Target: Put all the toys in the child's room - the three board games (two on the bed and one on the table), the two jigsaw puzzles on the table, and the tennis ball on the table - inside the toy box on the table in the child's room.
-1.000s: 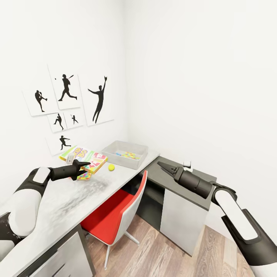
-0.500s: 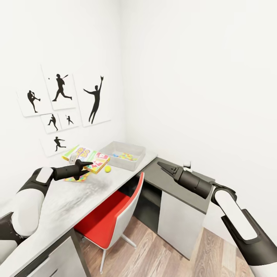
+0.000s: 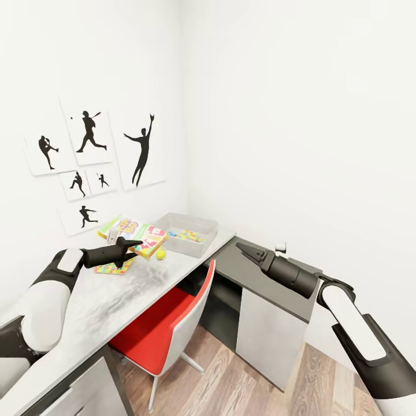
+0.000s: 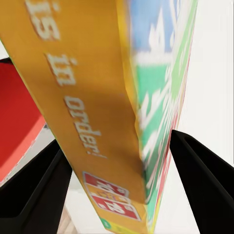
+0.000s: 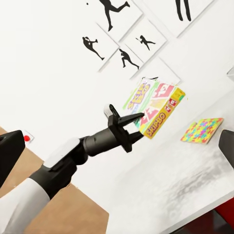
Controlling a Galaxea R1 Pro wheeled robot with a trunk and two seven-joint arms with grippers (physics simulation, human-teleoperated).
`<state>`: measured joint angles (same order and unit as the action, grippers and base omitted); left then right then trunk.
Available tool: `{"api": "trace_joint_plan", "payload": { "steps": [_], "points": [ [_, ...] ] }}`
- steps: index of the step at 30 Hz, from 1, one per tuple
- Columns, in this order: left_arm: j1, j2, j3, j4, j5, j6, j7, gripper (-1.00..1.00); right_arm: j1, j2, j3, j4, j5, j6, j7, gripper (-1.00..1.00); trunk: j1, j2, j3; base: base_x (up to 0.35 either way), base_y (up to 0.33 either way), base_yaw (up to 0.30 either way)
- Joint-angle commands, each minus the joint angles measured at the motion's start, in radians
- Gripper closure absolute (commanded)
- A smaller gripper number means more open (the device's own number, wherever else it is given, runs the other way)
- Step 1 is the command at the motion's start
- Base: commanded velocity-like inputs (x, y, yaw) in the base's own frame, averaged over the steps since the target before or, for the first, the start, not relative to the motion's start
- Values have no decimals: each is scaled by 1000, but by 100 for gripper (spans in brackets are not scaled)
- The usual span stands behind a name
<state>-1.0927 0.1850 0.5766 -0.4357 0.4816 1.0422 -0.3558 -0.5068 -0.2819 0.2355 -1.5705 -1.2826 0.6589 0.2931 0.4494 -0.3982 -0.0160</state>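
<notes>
My left gripper (image 3: 133, 242) is shut on the green-red-white Skip-Bo board game (image 3: 138, 234), held tilted above the table (image 3: 110, 306). In the left wrist view the box's yellow edge (image 4: 92, 122) sits between the two fingers (image 4: 39, 185). The right wrist view shows the same box (image 5: 157, 105) lifted clear of the table. One jigsaw puzzle (image 3: 112, 268) lies flat on the table below it. The tennis ball (image 3: 160, 253) rests beside the toy box (image 3: 202, 222), which has colourful mosaic pieces (image 3: 188, 235) inside. My right gripper (image 3: 240, 247) hangs open over the lower unit.
A red and white chair (image 3: 167, 323) is tucked under the table's near edge. A lower dark grey unit (image 3: 271, 274) with a white panel meets the table at the corner. Black sports-silhouette pictures (image 3: 92, 156) hang on the left wall. Wood-plank floor (image 3: 248, 381) lies below.
The view has shifted a little. My left gripper has carried the Skip-Bo box slightly closer to the toy box. The right arm has held still.
</notes>
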Motion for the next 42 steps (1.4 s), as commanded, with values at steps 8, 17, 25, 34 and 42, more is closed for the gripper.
{"api": "trace_joint_plan", "payload": {
  "steps": [8,17,25,34,42],
  "points": [
    [-116,-1,8,65,-14,5,9,100,-1,0,2,1,-1,1,1,-100,1,-2,-2,0,0,0],
    [-158,1,8,187,-16,5,12,100,-1,0,2,1,-1,2,1,-100,1,-2,-2,0,0,0],
    [-161,0,9,198,-17,5,11,100,-1,-2,1,-1,-3,3,2,-100,1,-2,-2,44,0,0],
    [-161,0,6,198,-18,5,11,100,-1,-2,1,-2,-3,2,1,-100,1,-2,-2,218,0,0],
    [-161,-1,5,198,-19,5,11,100,-1,-1,1,-2,-3,2,1,-100,1,-2,2,177,-19,-85]
  ]
}}
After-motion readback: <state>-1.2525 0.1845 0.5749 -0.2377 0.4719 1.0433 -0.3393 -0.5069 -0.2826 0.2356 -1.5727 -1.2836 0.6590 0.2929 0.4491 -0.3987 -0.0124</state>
